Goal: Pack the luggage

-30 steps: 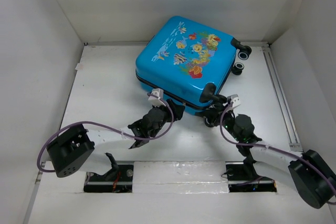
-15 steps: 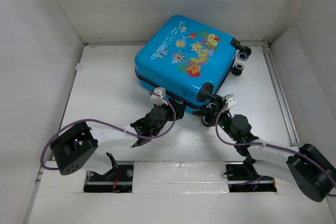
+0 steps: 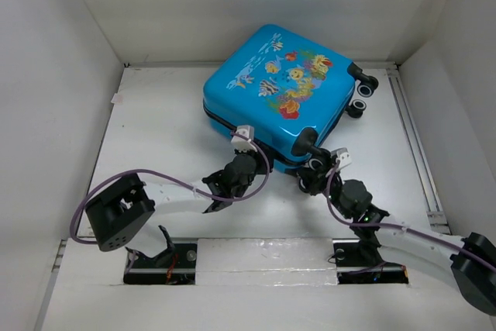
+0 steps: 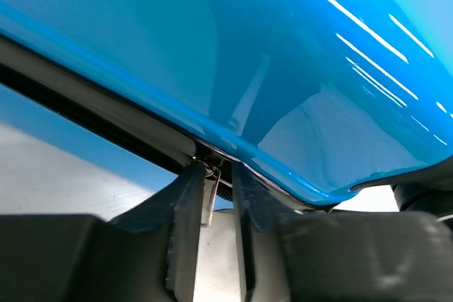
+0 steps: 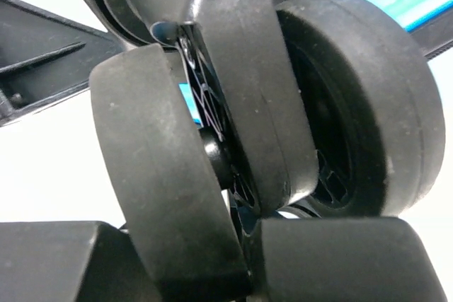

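**Both hands at the near edge of the luggage**

We see the luggage (image 3: 271,91) lying flat on the white tabletop (image 3: 155,129), toward the back and a little right of centre. Its fish-printed blue shell faces up and its body is turned at an angle to the walls. Two black wheels (image 3: 363,92) stick out at its far right corner.

The left hand (image 4: 212,175) is at the near left side of the case, right up against the dark seam between the two shells. Its fingers (image 4: 185,231) stand close together with a small metal zip pull (image 4: 209,203) hanging between them. A sliver of light shows beside the pull, so we cannot tell whether it is clamped.

The right hand (image 5: 187,252) is at the near right corner, on the twin caster there. It is closed on one caster wheel (image 5: 156,160), which sits down between its fingers. The second wheel (image 5: 361,104) is just beside it, above the right finger.
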`<action>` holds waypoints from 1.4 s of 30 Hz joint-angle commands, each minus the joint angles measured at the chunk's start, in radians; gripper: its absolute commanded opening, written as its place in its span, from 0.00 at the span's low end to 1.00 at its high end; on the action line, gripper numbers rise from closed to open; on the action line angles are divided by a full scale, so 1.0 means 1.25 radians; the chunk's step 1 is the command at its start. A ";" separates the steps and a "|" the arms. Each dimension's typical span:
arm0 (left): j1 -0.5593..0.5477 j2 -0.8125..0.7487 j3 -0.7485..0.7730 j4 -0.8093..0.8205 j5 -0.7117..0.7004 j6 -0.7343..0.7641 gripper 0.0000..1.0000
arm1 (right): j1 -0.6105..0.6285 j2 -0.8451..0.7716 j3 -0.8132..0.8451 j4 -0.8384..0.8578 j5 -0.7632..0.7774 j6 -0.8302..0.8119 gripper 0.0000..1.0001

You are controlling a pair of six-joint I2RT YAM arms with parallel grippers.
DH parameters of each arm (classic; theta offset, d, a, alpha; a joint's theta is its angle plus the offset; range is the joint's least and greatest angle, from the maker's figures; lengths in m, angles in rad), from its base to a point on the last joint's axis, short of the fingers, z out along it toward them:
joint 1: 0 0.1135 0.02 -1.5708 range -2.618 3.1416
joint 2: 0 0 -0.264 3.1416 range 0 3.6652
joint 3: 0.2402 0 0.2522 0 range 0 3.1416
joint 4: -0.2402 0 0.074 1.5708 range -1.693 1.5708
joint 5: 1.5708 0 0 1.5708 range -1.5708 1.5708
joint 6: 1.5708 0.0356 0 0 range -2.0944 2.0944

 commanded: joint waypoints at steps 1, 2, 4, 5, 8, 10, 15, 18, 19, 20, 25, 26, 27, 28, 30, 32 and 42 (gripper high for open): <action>0.019 0.028 0.037 0.032 -0.066 0.052 0.14 | 0.041 -0.032 0.006 -0.009 -0.037 0.022 0.00; 0.019 0.028 0.037 0.039 -0.045 0.052 0.08 | 0.041 -0.032 0.017 -0.017 -0.049 0.022 0.00; 0.019 0.035 0.037 0.047 -0.034 0.062 0.00 | 0.057 0.014 0.041 -0.017 -0.084 0.029 0.00; 0.019 0.035 0.037 0.058 -0.016 0.062 0.00 | 0.066 0.034 0.053 -0.017 -0.085 0.029 0.00; 0.019 0.044 0.037 0.082 0.009 0.062 0.00 | 0.123 0.117 0.102 -0.017 -0.086 -0.005 0.00; 0.019 0.044 0.037 0.098 0.030 0.054 0.00 | 0.182 0.153 0.136 -0.007 -0.076 -0.039 0.00; 0.019 0.044 0.014 0.106 0.054 0.043 0.00 | 0.272 0.189 0.192 -0.051 -0.035 -0.101 0.00; 0.019 0.044 0.006 0.114 0.062 0.027 0.00 | 0.281 0.181 0.208 -0.051 -0.127 -0.112 0.00; 0.019 0.044 0.006 0.114 0.070 0.027 0.00 | 0.281 0.181 0.208 -0.051 -0.151 -0.119 0.00; 0.019 0.044 0.006 0.124 0.080 0.020 0.00 | 0.281 0.181 0.218 -0.051 -0.185 -0.119 0.00; 0.019 0.036 -0.028 0.152 0.099 -0.010 0.00 | 0.281 0.328 0.271 0.038 -0.193 -0.112 0.00; 0.019 0.021 -0.028 0.152 0.099 -0.010 0.00 | 0.281 0.343 0.286 0.030 -0.182 -0.102 0.00; 0.019 0.007 -0.039 0.141 0.084 -0.017 0.00 | 0.296 0.343 0.298 0.020 -0.150 -0.102 0.00; 0.019 -0.008 -0.039 0.110 0.069 -0.017 0.00 | 0.304 0.343 0.306 0.012 -0.134 -0.102 0.01; 0.012 -0.058 -0.057 0.063 0.030 -0.017 0.00 | 0.304 0.310 0.306 -0.041 -0.114 -0.076 0.24; 0.012 -0.094 -0.065 -0.029 0.008 -0.017 0.13 | 0.304 0.255 0.323 -0.106 -0.114 -0.065 0.55; -0.043 -0.318 -0.203 -0.093 0.073 0.008 0.33 | 0.311 0.073 0.459 -0.484 -0.059 0.039 0.74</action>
